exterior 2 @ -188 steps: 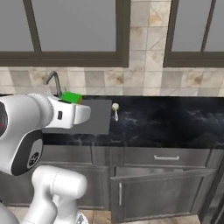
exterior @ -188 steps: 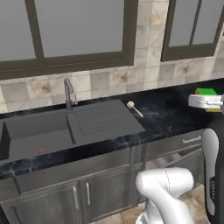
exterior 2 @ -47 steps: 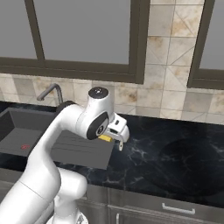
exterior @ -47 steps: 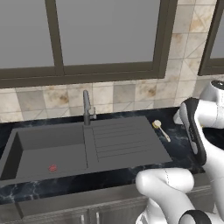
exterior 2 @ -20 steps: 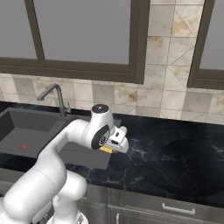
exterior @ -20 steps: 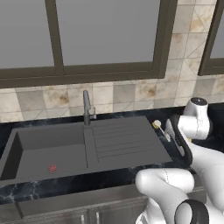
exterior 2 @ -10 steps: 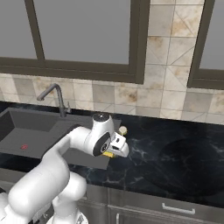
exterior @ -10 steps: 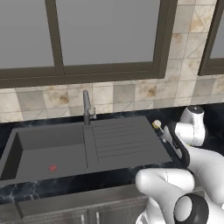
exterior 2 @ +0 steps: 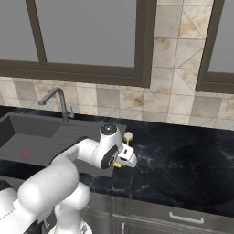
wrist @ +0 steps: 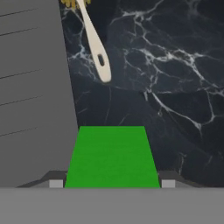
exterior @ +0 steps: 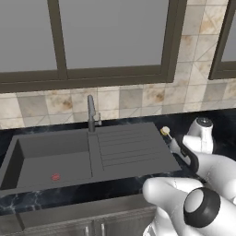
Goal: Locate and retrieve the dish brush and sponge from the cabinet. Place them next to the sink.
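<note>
Sponge: while it sits pinched between the two finger tips, the sponge point(wrist: 112, 157) shows its green face to the hand camera; from the right base camera only a yellow corner point(exterior 2: 118, 164) peeks out under the hand, low over the bench.
Why held so: the flat block is carried on edge, broad side turned sideways, which in my judgement would set it down standing on its edge on the stone.
Dish brush: the dish brush point(wrist: 93, 37) lies on the bench just beyond the sponge, white handle toward the hand and yellow bristles at the far end; it rests right beside the drainboard edge, so that half of the task looks done.
Sink: the sink point(exterior: 55, 159) is a dark basin with its ribbed drainboard toward the arm; the drainboard point(wrist: 30, 87) runs along one side of the hand view, close to the sponge.
Jaws: the gripper point(exterior 2: 122, 161) is closed on the sponge, its jaws held partly apart by the block's width, tips touching its two sides.
Bench: the black marbled bench point(exterior 2: 183, 160) lies bare under and beyond the sponge, leaving room for it beside the brush.
Step in hand: probably lowering the sponge to the bench next to the sink, with release to follow.
</note>
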{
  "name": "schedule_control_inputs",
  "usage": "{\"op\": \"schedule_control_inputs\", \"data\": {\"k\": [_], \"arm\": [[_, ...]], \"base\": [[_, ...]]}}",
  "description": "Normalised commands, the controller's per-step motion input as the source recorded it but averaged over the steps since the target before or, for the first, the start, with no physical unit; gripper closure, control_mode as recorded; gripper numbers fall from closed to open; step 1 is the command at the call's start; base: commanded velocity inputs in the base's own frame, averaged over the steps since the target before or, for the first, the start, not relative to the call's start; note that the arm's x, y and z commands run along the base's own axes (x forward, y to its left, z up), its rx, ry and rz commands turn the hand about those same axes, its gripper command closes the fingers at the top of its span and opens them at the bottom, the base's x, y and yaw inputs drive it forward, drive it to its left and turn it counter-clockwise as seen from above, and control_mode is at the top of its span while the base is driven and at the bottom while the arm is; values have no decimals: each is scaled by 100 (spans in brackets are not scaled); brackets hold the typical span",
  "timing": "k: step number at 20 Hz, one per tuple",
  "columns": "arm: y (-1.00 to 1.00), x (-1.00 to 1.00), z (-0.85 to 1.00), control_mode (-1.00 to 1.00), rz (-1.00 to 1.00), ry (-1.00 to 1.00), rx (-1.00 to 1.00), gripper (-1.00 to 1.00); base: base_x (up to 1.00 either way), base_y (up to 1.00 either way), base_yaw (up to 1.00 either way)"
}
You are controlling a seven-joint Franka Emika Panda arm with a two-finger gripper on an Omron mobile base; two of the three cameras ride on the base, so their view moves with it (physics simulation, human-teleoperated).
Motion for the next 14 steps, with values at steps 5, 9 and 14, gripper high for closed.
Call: {"op": "schedule_control_inputs", "data": {"k": [5,9,14], "arm": [[-1,9,-16,-100,0,-1,0,100],[0,0,-9,-100,1,0,2,100],[0,1,-16,-100,1,0,3,100]], "base": [[0,0,0],[0,0,0],[0,0,0]]}}
